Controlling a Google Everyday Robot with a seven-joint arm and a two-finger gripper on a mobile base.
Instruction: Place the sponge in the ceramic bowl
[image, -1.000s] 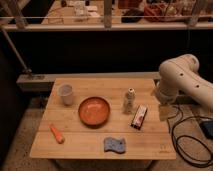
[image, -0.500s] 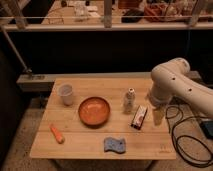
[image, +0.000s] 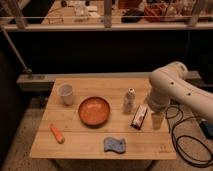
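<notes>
sponge (image: 114, 145): flat on the bench (image: 75, 150), front edge, apart from the bowl
ceramic bowl (image: 94, 110): mid-bench, behind-left of the sponge
tool (image: 157, 120): hangs under the white arm (image: 170, 87) at the bench's right side, just beside the packet (image: 139, 117)
white cup (image: 65, 93): left of the bowl
orange stick (image: 57, 133): front left
bottle (image: 129, 100): upright, between the bowl and the arm

The table (image: 75, 146) is pale, matt wood, and the ceramic bowl (image: 94, 111) shows a glossy orange-brown glaze inside. The sponge (image: 114, 145) looks soft and matt (blue-grey). The gripper (image: 157, 120), at the table's right edge, hangs from a smooth white arm (image: 170, 87)
</notes>
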